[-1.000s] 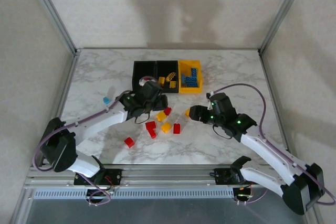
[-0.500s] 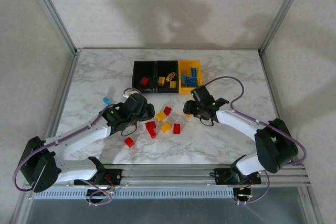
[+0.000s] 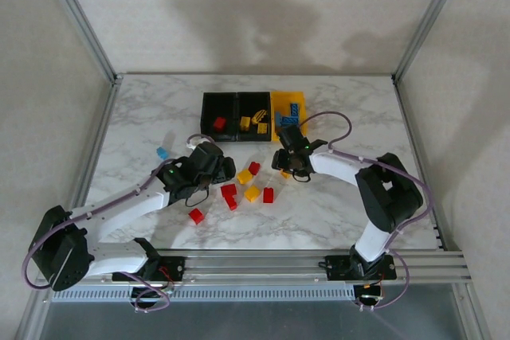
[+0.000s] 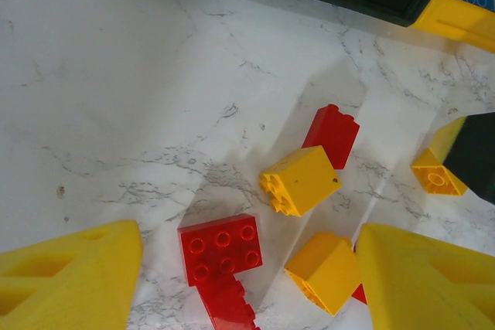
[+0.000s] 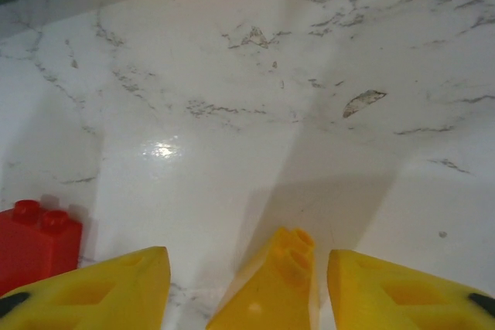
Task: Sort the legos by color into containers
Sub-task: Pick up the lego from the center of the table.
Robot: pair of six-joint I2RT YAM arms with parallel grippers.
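Legos [image 3: 252, 193] are hard, light, slick plastic. I judge they won't crush, but they can skid on the marble table [image 3: 143, 109] or pop out of a shallow pinch. Best hold is low across two flat side walls, not on the studs.

Loose ones lie mid-table, just near of the bins [image 3: 204, 109]. Reds and yellows sit in a cluster, one red brick [image 3: 196, 215] is off to the near left, and one blue brick [image 3: 162, 152] is well apart on the left. At the far side, the left black bin holds a red, the middle black one holds yellows, and the yellow bin [image 3: 275, 121] on the right holds blues.

My right gripper [image 3: 282, 168] is down at the table with its fingers [image 5: 100, 291] either side of a yellow brick [image 5: 274, 284] lying tilted, studs turned sideways. The jaws are apart with a gap on each side, nothing pinched yet. The right arm is folded, elbow out right, forearm reaching left.

My left gripper [image 3: 223, 174] hangs wide open over the cluster, above a flat red brick [image 4: 220, 249], holding nothing. The left arm stretches in from the near left corner.
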